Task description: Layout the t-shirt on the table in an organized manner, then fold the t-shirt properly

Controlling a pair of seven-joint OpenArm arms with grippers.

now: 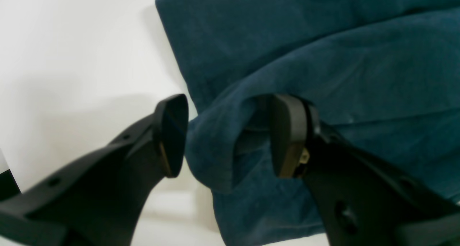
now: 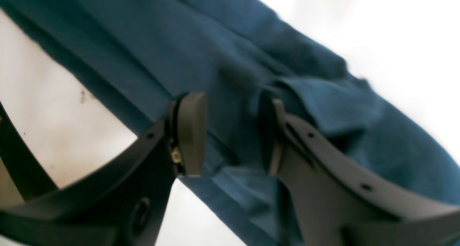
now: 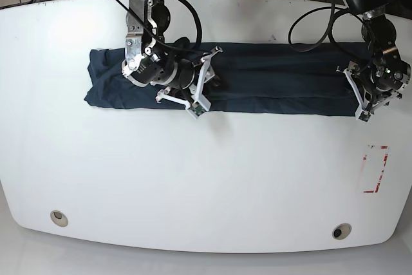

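Two arms are working one long dark band of cloth here. Left wrist view: the left gripper (image 1: 230,136) is sitting with its jaws spread, a rolled fold of the t-shirt (image 1: 323,59) bunching below them and clear of both pads, so it's not held. White table (image 1: 72,59) is showing at 9 o'clock.

Right wrist view: the right gripper (image 2: 233,134) is standing with jaws parted over the t-shirt (image 2: 151,41), cloth running between them; a grip isn't clear.

Base view: the t-shirt (image 3: 277,78) is lying as a narrow strip across the table (image 3: 193,191), right gripper (image 3: 206,85) at 10 o'clock, left gripper (image 3: 356,91) at 3 o'clock on the strip's end
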